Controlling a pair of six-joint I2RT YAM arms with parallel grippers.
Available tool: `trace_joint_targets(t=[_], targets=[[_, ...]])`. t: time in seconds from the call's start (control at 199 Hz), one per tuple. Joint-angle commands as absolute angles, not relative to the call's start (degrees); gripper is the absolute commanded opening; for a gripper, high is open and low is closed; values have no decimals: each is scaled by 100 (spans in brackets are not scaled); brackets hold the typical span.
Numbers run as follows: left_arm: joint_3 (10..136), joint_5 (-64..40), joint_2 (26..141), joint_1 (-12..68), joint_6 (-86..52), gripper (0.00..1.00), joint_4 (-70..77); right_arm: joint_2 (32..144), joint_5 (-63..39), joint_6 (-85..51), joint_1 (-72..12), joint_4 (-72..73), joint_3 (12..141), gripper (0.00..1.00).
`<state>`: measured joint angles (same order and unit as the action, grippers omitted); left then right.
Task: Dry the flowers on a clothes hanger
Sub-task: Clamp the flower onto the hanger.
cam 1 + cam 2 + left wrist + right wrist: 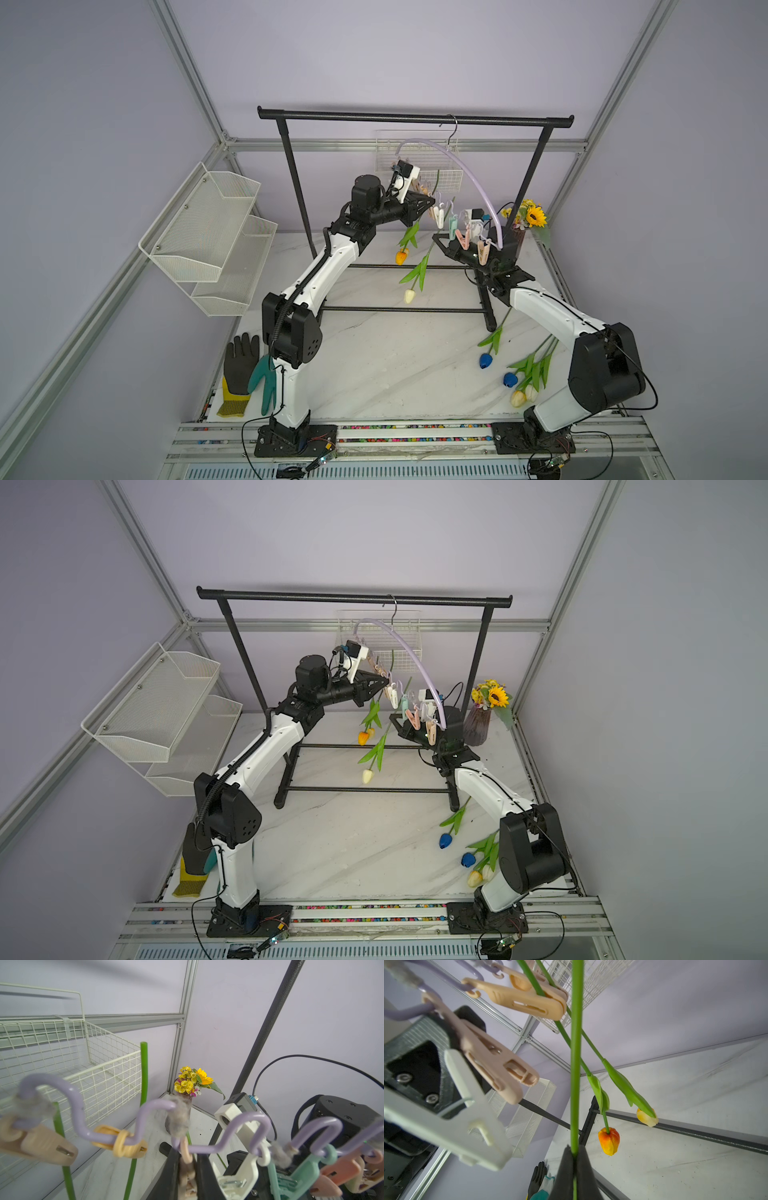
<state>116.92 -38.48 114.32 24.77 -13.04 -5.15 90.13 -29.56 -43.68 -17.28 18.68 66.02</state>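
Tulip stem: pinched in shut right hand near hanger, upper centre in both top views; left hand clamps peg, mouth seemingly barely parted; risk: stem glances off, drops to bench.

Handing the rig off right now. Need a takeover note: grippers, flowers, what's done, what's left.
Left gripper: shut on a beige clothespin on the lilac hanger, which hangs from the black rack.
Right gripper: shut on the stem of a cream tulip, head down; the stem is near that clothespin, not yet in it.
Done: orange tulip and yellow tulip clipped to the hanger.
Left: clip the held stem, then four tulips lying on the table: two blue, two cream.
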Motion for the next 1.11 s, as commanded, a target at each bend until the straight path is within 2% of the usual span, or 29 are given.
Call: trace_joint_targets(t=[0.0, 1.101], targets=[[11918, -3922, 11466, 2473, -1450, 6, -301, 9094, -3126, -4438, -1727, 2202, 6762, 0], [11944, -4106, 11597, 2470, -1574, 5, -223, 9316, -3553, -4033, -1898, 1986, 7252, 0]])
